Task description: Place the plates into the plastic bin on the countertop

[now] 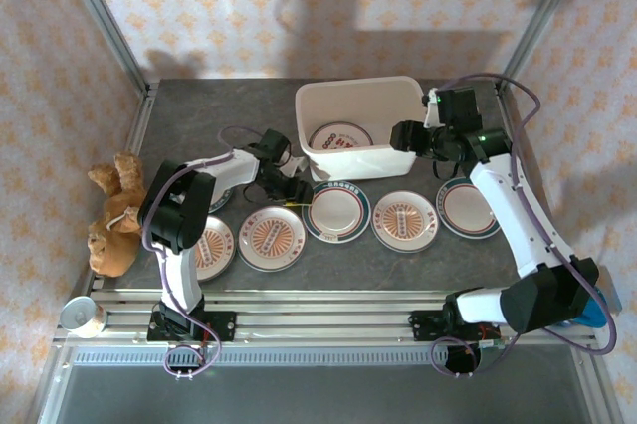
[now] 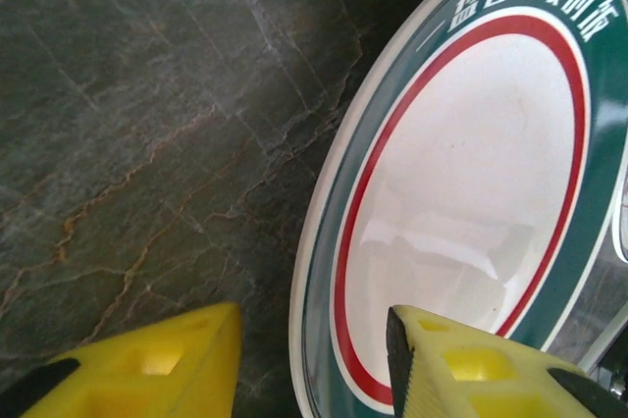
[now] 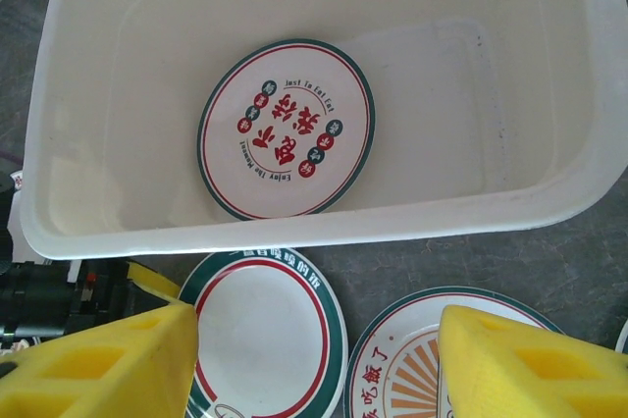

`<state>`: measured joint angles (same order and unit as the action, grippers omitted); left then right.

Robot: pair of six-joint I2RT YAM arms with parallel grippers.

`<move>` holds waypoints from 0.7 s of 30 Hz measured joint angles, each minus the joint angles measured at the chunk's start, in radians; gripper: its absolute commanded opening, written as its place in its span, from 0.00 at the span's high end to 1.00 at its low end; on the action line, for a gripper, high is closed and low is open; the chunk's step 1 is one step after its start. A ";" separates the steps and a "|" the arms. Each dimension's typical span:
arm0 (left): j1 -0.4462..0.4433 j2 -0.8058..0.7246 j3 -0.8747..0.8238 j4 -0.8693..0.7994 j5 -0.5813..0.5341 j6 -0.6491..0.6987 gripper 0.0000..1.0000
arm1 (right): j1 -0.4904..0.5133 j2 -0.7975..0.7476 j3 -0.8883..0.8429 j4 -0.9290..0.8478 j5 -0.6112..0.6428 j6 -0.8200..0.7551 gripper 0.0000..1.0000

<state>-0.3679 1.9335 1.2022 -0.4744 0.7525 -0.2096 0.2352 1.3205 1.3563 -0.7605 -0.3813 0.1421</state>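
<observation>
A white plate with a teal rim and red ring [image 2: 471, 173] lies flat on the countertop [image 1: 219, 106] just in front of the plastic bin [image 1: 353, 86]. My left gripper [image 2: 314, 364] is open and straddles its left rim: one yellow finger hangs over the stone, the other over the plate's white inside. In the top view that gripper [image 1: 297, 193] sits at the left edge of the plate [image 1: 338, 210]. My right gripper [image 1: 406, 135] hovers open over the bin's right side, holding nothing. One plate with red print [image 3: 287, 129] lies in the bin [image 3: 491, 94].
Several more plates lie in a row along the front: an orange-centred one [image 1: 271, 238], another partly under the left arm [image 1: 214, 245], and two to the right [image 1: 405, 220] [image 1: 468, 207]. A plush toy [image 1: 114, 215] and a tape roll [image 1: 82, 315] sit far left.
</observation>
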 measured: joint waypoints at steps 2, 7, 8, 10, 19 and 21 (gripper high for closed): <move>-0.004 0.005 -0.003 0.010 0.000 -0.002 0.58 | 0.000 -0.004 -0.004 0.001 0.000 0.003 0.35; -0.012 0.009 -0.006 0.030 0.000 -0.013 0.61 | 0.000 -0.016 -0.014 0.007 0.000 0.008 0.35; -0.013 0.011 -0.007 0.030 0.000 -0.014 0.62 | 0.000 -0.016 -0.016 0.010 0.000 0.010 0.35; -0.013 0.014 -0.007 0.037 0.000 -0.018 0.64 | 0.000 -0.017 -0.021 0.015 0.001 0.015 0.35; -0.012 0.019 -0.008 0.043 -0.008 -0.026 0.76 | 0.000 -0.017 -0.035 0.029 0.008 0.016 0.35; -0.012 0.019 -0.008 0.044 -0.008 -0.027 0.79 | 0.000 -0.017 -0.035 0.029 0.009 0.015 0.35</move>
<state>-0.3801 1.9530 1.1946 -0.4305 0.7444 -0.2371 0.2352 1.3037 1.3209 -0.7315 -0.3721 0.1574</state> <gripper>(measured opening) 0.237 0.653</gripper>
